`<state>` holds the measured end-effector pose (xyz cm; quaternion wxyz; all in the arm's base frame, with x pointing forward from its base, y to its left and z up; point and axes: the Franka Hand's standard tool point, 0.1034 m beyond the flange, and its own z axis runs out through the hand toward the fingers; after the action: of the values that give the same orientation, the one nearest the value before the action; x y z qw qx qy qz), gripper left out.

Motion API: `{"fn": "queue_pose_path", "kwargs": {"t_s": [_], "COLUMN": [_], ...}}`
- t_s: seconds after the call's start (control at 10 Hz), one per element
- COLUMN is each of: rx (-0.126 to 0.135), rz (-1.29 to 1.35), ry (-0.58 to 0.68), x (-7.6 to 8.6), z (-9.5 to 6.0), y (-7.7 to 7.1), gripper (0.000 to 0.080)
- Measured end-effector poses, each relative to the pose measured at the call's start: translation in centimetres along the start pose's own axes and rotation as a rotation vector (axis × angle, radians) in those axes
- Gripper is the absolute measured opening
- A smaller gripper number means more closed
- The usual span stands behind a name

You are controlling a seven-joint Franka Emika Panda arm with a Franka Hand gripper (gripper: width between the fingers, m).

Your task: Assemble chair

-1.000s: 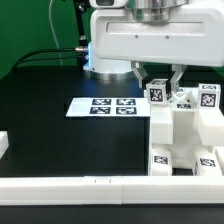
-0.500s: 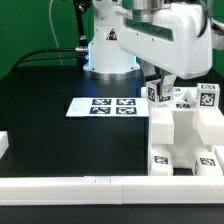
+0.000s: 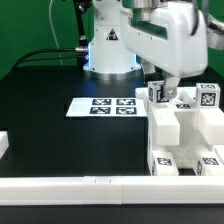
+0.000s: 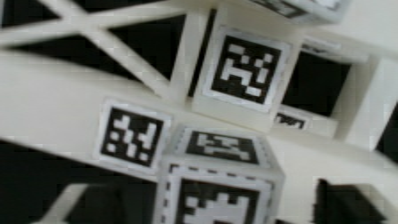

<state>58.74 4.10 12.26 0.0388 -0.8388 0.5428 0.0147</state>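
The chair parts are glossy white blocks with black-and-white tags, grouped at the exterior view's right (image 3: 180, 125). My gripper (image 3: 160, 88) hangs over their back edge, around a small upright tagged block (image 3: 157, 93). In the wrist view this block (image 4: 222, 195) stands between my two dark fingers (image 4: 68, 205). Gaps show on both sides of it, so the jaws stand open around it without touching. More tagged white bars (image 4: 246, 65) lie behind it.
The marker board (image 3: 105, 105) lies flat on the black table left of the parts. Long white border rails (image 3: 70, 184) run along the front edge. The robot base (image 3: 108, 55) stands at the back.
The hand has turned about its vertical axis over the tagged block, from square-on to slanted. The block and the other parts have turned and shifted slightly.
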Motion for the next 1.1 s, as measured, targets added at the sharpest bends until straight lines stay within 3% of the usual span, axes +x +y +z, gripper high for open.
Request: {"fn": "queue_pose_path", "kwargs": {"t_s": [0.1,0.6,0.8,0.9,1.1], "rx": [0.002,-0.005,-0.032,-0.032,-0.029], "rz": [-0.142,-0.482,-0.822,-0.912,-0.905], "ry": [0.004,0.009,0.027,0.025,0.03], "x": [-0.16,-0.08,-0.5,-0.51,-0.02], "z": [0.04,0.0,0.2,0.3,0.42], "y": [0.01,0.08,0.04,0.14,0.49], "gripper": [0.0635,0.0648,0.0648,0.0648,0.0648]}}
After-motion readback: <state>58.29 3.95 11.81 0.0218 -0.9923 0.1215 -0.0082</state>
